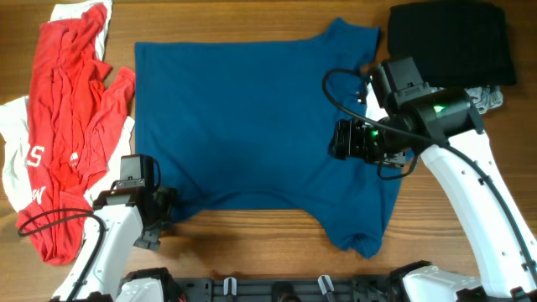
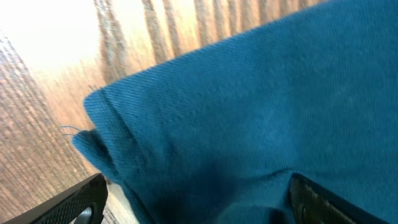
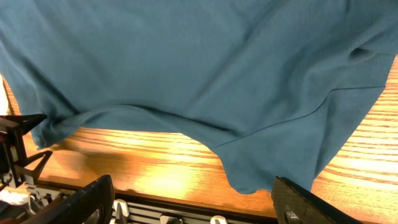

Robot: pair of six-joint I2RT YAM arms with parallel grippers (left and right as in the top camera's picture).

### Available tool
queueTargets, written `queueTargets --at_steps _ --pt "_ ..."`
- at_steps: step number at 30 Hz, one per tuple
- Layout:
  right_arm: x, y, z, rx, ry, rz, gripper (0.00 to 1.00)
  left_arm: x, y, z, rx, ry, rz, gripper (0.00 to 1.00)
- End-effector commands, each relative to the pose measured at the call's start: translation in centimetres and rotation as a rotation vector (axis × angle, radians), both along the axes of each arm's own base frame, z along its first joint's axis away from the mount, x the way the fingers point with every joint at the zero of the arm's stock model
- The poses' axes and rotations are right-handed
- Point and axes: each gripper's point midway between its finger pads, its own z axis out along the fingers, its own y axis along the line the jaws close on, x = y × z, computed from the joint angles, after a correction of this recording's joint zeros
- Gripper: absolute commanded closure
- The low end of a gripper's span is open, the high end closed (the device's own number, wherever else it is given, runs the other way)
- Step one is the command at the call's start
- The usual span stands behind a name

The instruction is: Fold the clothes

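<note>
Shirt (image 1: 243,126): dark-blue tee, spread flat mid-bench, with the hem to my left and the sleeves to my right. The near hem corner is rumpled.
Left hand (image 1: 161,214): at that near hem corner, fingers wide apart and gripping nothing. The cloth lies just ahead of them.
Right hand (image 1: 342,140): hovers over the sleeve end of the shirt, fingers spread wide, empty.
Step in hand: I judge it to be the first fold along the near long edge, with both hands set for a fresh grip.
Doing it well: I would flatten the rumpled corner first. Then I would pinch the hem corner and the near sleeve together, lift both level, and keep the edge taut while carrying it across so no crease sets in.
Other clothes: red piece (image 1: 71,126) over a white one (image 1: 13,159) at my far left, just beside the hem. A black piece (image 1: 453,42) lies at far right, with a grey scrap (image 1: 487,96) next to it.
Bench (image 1: 252,243): wood-grain, with a bare strip along the near edge and strong glare in both wrist views.
Room: nothing shows beyond the bench except a black rail (image 1: 277,289) at its near edge.
</note>
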Motion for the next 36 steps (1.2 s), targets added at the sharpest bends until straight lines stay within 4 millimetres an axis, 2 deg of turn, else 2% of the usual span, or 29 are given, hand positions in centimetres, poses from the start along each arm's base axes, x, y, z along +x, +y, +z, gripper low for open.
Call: queueTargets --at_steps 1,7,11,12,13,17,20,22,28,36 --pt "0.3 0.0 -0.6 -0.022 0.010 0.008 0.18 -0.6 1.0 -0.2 0.010 0.016 0.078 0.09" --pt "0.6 0.0 -1.4 -0.032 0.040 0.008 0.18 -1.2 2.3 -1.5 0.023 -0.005 0.152 0.24" --pt "1.2 0.2 -1.5 -0.027 0.023 0.008 0.18 -1.5 2.3 -2.1 0.024 -0.012 0.153 0.57" --pt "1.4 0.3 -1.5 -0.024 0.015 0.008 0.18 -1.2 2.3 -2.1 0.026 -0.022 0.152 0.88" --pt "1.4 0.3 -1.5 -0.023 0.014 0.008 0.18 -1.1 2.4 -2.1 0.026 -0.027 0.152 0.96" --pt "1.5 0.4 -1.4 -0.021 0.007 0.008 0.18 -0.1 2.4 -2.0 0.021 -0.066 0.142 0.96" --pt "2.1 0.7 -1.3 -0.004 -0.017 0.009 0.18 1.7 1.6 -1.7 -0.018 -0.134 0.033 0.96" --pt "2.3 1.0 -1.2 0.010 -0.023 0.011 0.19 2.1 1.3 -1.7 -0.039 -0.153 0.027 0.96" --pt "2.1 1.0 -1.2 0.007 -0.024 0.038 0.18 5.1 1.3 -0.8 -0.018 -0.271 -0.133 0.96" --pt "0.9 0.2 -1.5 -0.024 0.041 -0.012 0.19 5.7 1.3 -0.6 -0.014 -0.296 -0.136 0.96"
